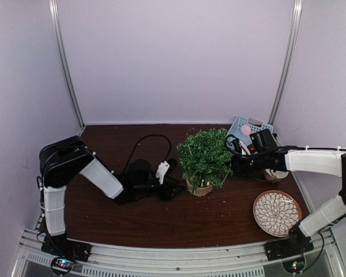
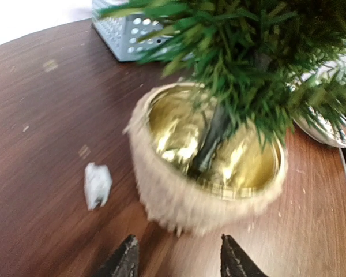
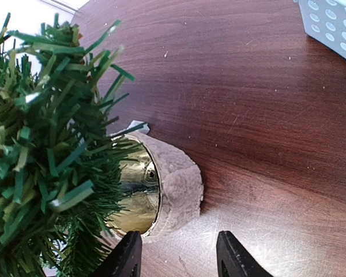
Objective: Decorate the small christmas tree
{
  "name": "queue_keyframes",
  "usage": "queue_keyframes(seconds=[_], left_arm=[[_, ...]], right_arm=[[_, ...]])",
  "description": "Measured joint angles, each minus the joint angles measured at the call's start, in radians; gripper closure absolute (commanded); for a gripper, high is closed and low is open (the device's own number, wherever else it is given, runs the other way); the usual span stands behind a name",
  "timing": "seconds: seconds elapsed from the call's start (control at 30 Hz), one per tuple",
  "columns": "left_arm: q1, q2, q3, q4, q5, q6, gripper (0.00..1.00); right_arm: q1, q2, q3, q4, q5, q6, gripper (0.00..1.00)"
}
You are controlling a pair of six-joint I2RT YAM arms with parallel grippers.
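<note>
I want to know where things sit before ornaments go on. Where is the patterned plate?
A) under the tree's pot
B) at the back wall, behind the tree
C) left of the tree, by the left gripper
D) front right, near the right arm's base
D: the plate lies at the front right of the table, apart from the tree.
</note>
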Motion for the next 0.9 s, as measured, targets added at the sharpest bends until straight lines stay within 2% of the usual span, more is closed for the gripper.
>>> queue_keyframes(seconds=[0.2,0.33,0.47,0.63,0.9], left_arm=[[0.068,-0.135,-0.129,-0.025,-0.006,0.016,0.45],[0.141,-0.172,-0.130,-0.039,0.010,0.031,0.46],[0.180,-0.126,-0.049,-0.054,0.048,0.052,0.47],[0.176,-0.020,0.103,-0.057,0.118,0.055,0.48],[0.169,0.110,0.242,-0.022,0.183,0.003,0.52]], right_arm=[[0.000,0.000,0.000,-0.013,0.001,-0.005,0.52],[-0.002,0.000,0.000,-0.014,0.000,-0.005,0.52],[-0.004,0.000,-0.001,-0.010,-0.009,-0.004,0.53],[-0.004,0.000,-0.021,0.034,-0.031,0.008,0.52],[-0.004,0.000,-0.075,0.117,-0.053,0.052,0.51]])
